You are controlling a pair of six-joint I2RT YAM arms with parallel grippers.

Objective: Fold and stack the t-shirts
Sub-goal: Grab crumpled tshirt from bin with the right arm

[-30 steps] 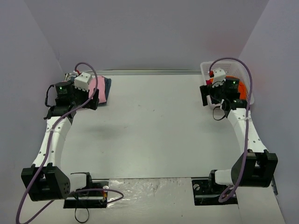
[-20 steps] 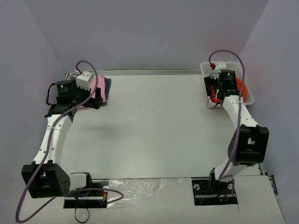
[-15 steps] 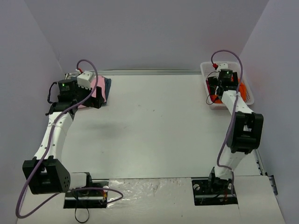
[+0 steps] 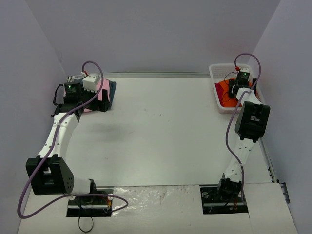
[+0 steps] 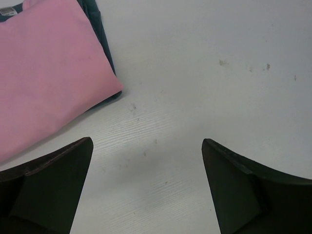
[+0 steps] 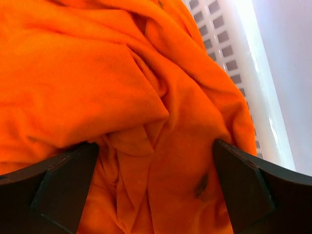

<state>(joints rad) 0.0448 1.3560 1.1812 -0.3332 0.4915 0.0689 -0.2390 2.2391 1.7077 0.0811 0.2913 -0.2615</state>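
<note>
A folded light pink t-shirt (image 4: pixel 102 91) lies on a dark blue-grey t-shirt (image 4: pixel 112 88) at the far left of the table; both show in the left wrist view, pink (image 5: pixel 44 73) over blue-grey (image 5: pixel 103 46). My left gripper (image 5: pixel 146 183) is open and empty over bare table beside that stack. A crumpled bright orange t-shirt (image 4: pixel 225 91) lies in the white lattice basket (image 4: pixel 217 74) at the far right. My right gripper (image 6: pixel 155 187) is open, low over the orange cloth (image 6: pixel 97 83), with folds between its fingers. A crimson cloth shows beside it at the basket's left.
Grey walls stand close on the left, back and right. The basket wall (image 6: pixel 229 44) is just right of my right gripper. The arm bases sit at the near edge on a plastic-covered strip (image 4: pixel 156 200).
My right arm has swung out and reached farther right and back, deeper into the basket over the orange t-shirt. My left arm has shifted slightly right beside the stack.
</note>
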